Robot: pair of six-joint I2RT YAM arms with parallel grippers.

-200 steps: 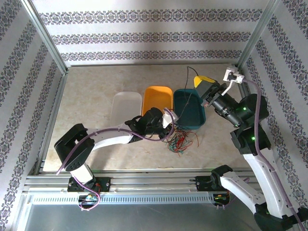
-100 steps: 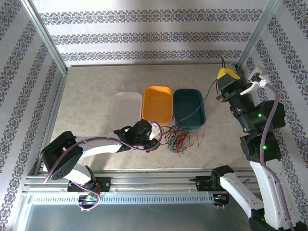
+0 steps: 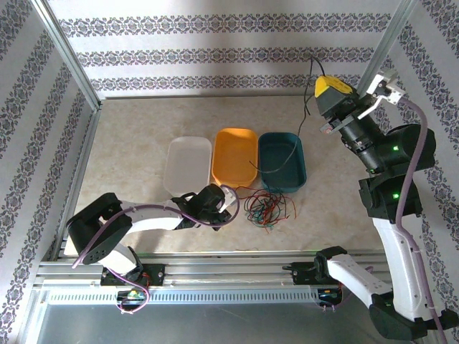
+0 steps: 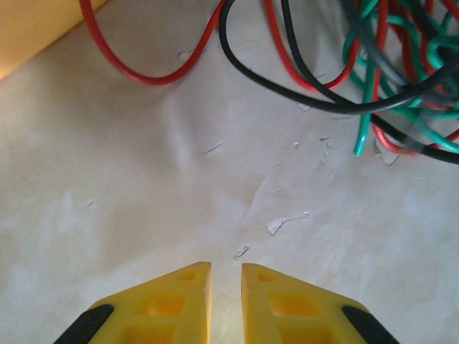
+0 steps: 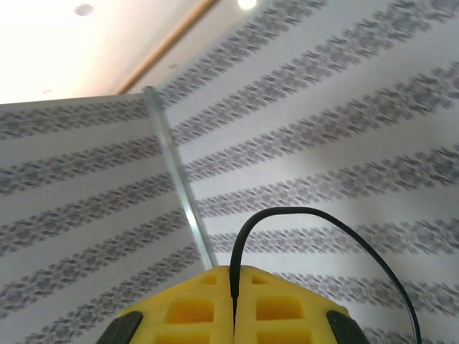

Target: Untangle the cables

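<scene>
The cables (image 3: 267, 209) lie in a loose bundle of black, red and green strands on the table in front of the teal tub; in the left wrist view the bundle (image 4: 387, 86) is at the upper right. My left gripper (image 3: 231, 203) is low over the table just left of the bundle. Its jaws (image 4: 226, 269) stand a narrow gap apart with only bare table between them. My right gripper (image 3: 324, 97) is raised high at the back right, shut on one black cable (image 5: 287, 211). That black cable (image 3: 300, 132) hangs down across the teal tub to a free end at the orange tub.
A white tub (image 3: 188, 165), an orange tub (image 3: 235, 156) and a teal tub (image 3: 283, 178) stand side by side mid-table. Metal frame posts (image 3: 384, 43) and patterned walls close in the sides and back. A rail (image 3: 215, 261) runs along the near edge.
The right gripper rose and swung to the back right, drawing the black cable up with it. The left gripper pulled back left off the bundle.
</scene>
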